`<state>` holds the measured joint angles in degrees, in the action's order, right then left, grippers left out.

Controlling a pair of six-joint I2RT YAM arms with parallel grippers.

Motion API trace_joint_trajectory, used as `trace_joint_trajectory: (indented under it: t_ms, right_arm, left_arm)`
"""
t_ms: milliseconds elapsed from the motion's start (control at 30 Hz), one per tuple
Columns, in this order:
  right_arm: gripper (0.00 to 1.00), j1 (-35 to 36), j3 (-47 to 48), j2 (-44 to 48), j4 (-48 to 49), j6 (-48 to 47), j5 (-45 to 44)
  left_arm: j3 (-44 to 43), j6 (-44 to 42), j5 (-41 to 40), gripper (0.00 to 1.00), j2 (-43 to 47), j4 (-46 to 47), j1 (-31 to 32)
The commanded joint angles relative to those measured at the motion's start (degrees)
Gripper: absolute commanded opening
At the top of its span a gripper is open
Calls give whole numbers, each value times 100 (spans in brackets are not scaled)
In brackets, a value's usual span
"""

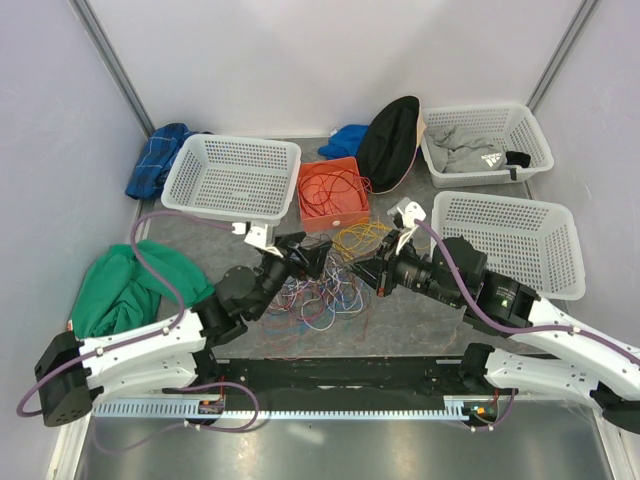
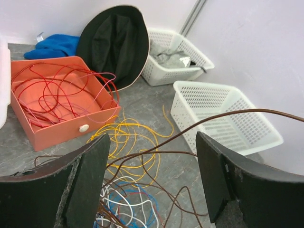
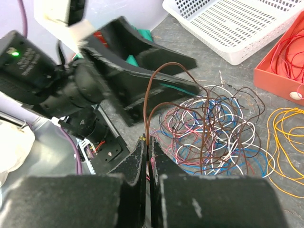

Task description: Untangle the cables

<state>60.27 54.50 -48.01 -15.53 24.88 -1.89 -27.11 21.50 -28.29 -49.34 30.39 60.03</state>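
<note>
A grey bench (image 1: pixel 420 320) carries three white perforated baskets: one at far left (image 1: pixel 232 175), one at far right (image 1: pixel 535 140) holding a grey garment (image 1: pixel 470 148), and one nearer on the right (image 1: pixel 510 240). An orange box (image 1: pixel 303 200) sits at far centre. A black hat (image 1: pixel 388 140) leans between it and the far right basket. One blue cloth (image 1: pixel 347 140) lies behind the box, another (image 1: pixel 155 160) at far left. A green cloth (image 1: pixel 125 285) is bunched at near left.

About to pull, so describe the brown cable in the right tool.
The brown cable is a thin, glossy, flexible wire. The shut right tool pinches it; two strands rise from there, arch over and drop into the multicoloured tangle. It also passes between the fingers of the open left tool; contact there is unclear.
</note>
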Motion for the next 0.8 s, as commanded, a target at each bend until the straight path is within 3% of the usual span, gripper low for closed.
trace_joint_trajectory:
  t_ms: [0, 100, 200, 233, 267, 300, 367, 500, 567, 767]
  right_arm:
    - [0, 20, 17, 90, 94, 87, 101]
    - [0, 20, 8, 134, 94, 104, 136]
    - [0, 20, -18, 204, 59, 96, 136]
    - [0, 20, -27, 230, 15, 104, 93]
    - [4, 20, -27, 300, -11, 87, 66]
    - [14, 20, -71, 336, -29, 69, 49]
    - [41, 20, -150, 467, -73, 34, -83]
    - [67, 20, -177, 635, -143, -1, -399]
    - [73, 20, -159, 705, -213, -71, -557]
    - [75, 20, -334, 601, -82, -203, -945]
  left_arm:
    - [-399, -453, -62, 79, -592, 301, -9]
    - [-567, -401, -290, 73, -909, 125, -61]
    - [-655, -322, -422, 42, -990, -24, -184]
    - [-698, -322, -475, 22, -937, -68, -202]
    - [-742, -356, -519, 9, -876, -199, -220]
    - [-795, -426, -580, 2, -823, -287, -220]
    - [-1058, -506, -686, 2, -586, -646, -220]
    - [-1778, -620, -792, 2, -252, -1533, -220]
    - [-2297, -638, -801, 2, -173, -1877, -220]
    - [-3352, -813, -537, 2, -93, -2740, -211]
